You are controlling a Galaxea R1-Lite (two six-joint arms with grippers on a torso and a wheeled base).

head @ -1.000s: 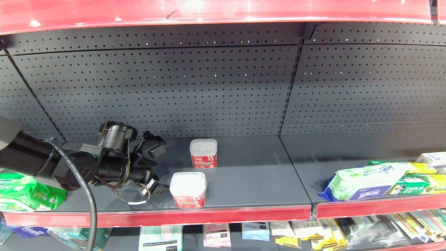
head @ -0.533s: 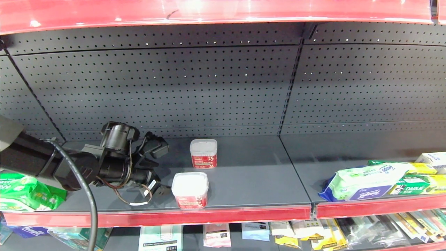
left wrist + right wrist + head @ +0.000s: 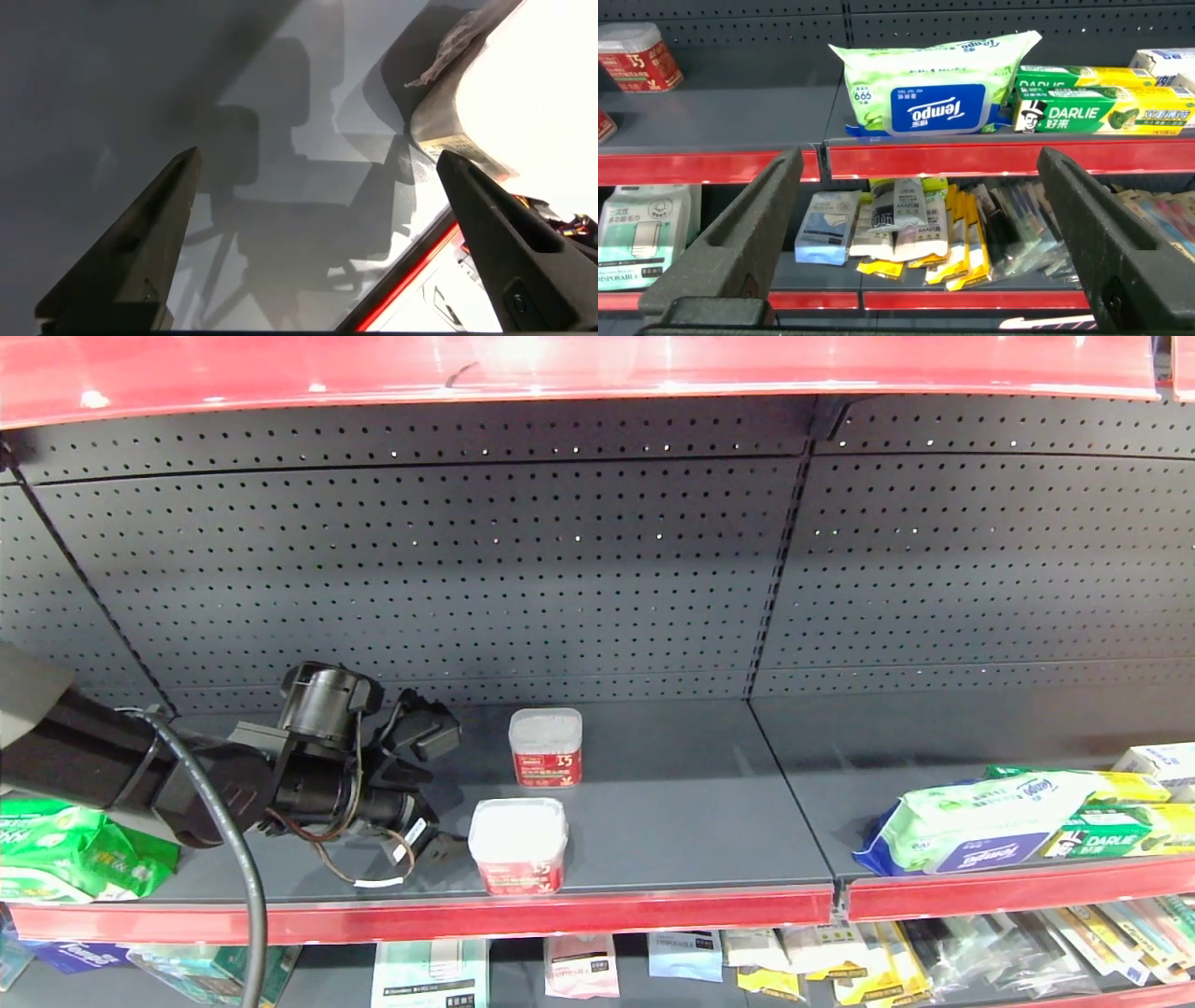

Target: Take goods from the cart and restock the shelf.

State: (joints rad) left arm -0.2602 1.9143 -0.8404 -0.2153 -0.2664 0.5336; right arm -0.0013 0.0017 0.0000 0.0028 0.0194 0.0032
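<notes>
**Head view.** A dark grey shelf [image 3: 672, 803] with a pegboard back is shown across the middle of the frame. It is edged below by a red price rail [image 3: 420, 919]. At lower left, the left gripper [image 3: 451, 789] is seen low over the shelf, its fingers spread apart with nothing between them. 2 red-labelled tubs are set upright at lower centre. The front tub [image 3: 518, 845] is close to the rail, just beside the gripper's lower finger; contact cannot be told. The rear tub [image 3: 545, 747] is set behind it, apart. At lower right, a wet-wipes pack [image 3: 971, 821] and toothpaste boxes [image 3: 1120, 831] are laid. Green packs [image 3: 56, 849] are seen at the left edge.

**Left wrist view.** The left gripper [image 3: 320, 159] is shown released, with only bare shelf [image 3: 112, 75] in the gap. The front tub [image 3: 523, 84] is placed just outside 1 finger [image 3: 495, 243].

**Right wrist view.** The right gripper [image 3: 920, 159] is also spread and empty, held before the shelf front. The wet-wipes pack [image 3: 924, 84], toothpaste boxes [image 3: 1102, 103] and rear tub [image 3: 635, 56] are seen beyond it, with sachets [image 3: 906, 224] on a lower shelf.

**Progress.** 2 tubs are judged placed. Much of the shelf is bare, so more goods from the cart are likely needed.
</notes>
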